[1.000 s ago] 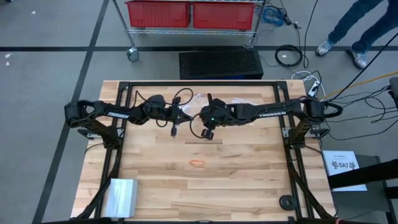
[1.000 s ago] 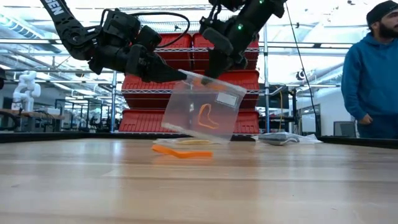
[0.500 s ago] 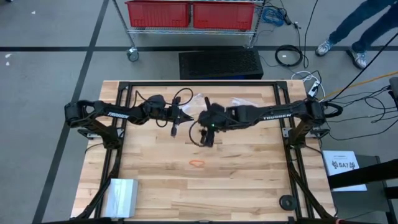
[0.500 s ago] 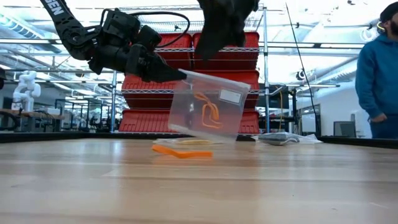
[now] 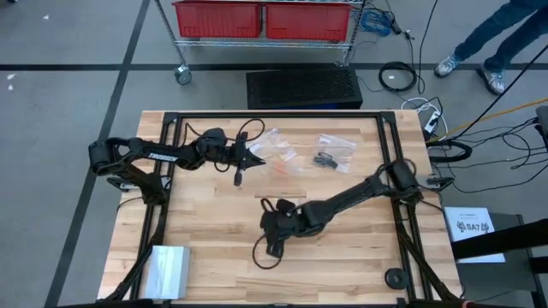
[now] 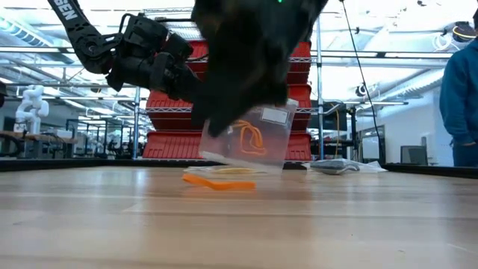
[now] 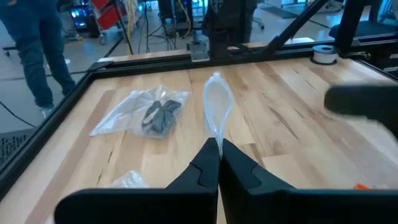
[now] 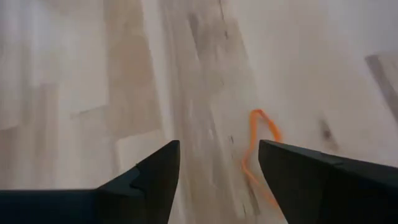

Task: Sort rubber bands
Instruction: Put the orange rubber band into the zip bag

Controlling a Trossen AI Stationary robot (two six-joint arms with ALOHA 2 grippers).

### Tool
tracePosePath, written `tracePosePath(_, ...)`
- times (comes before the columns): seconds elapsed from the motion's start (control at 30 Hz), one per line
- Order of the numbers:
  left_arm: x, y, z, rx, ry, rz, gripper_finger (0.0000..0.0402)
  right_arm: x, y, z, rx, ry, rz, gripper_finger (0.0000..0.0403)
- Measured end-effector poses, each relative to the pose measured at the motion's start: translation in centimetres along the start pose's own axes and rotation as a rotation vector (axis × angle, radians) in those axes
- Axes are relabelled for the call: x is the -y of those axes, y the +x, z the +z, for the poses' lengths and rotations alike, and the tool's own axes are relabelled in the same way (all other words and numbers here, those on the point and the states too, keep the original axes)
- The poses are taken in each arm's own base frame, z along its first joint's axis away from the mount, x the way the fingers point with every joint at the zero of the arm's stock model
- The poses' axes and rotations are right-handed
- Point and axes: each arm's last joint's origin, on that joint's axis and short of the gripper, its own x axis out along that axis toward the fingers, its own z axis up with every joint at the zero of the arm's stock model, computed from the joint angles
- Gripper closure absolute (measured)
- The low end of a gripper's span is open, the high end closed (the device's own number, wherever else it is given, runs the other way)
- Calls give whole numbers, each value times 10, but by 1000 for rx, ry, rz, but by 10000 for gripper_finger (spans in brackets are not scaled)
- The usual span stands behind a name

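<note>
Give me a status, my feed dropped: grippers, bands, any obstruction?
Left gripper shut on clear bag, held up. Right gripper open, low over loose orange rubber band on the table. Nothing seen blocking it.

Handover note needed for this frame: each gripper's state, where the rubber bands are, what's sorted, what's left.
Left gripper: shut on the rim of a clear plastic bag, held above the table with orange rubber bands inside.
Right gripper: open, empty, over a loose orange rubber band on the wooden table.
Done: some orange bagged.
Left: pick up that band and bag it.
</note>
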Motion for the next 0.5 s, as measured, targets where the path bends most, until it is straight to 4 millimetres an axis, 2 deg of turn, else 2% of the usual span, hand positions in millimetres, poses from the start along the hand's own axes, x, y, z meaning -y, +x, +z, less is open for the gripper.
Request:
tracePosePath(0.2,0,0,-1,-11,-6,-4,399,7,37,-14,-3,46,-115,190)
tracePosePath(0.5,1,0,-4,-38,-13,-10,399,23,56,-16,-39,90,-154,195)
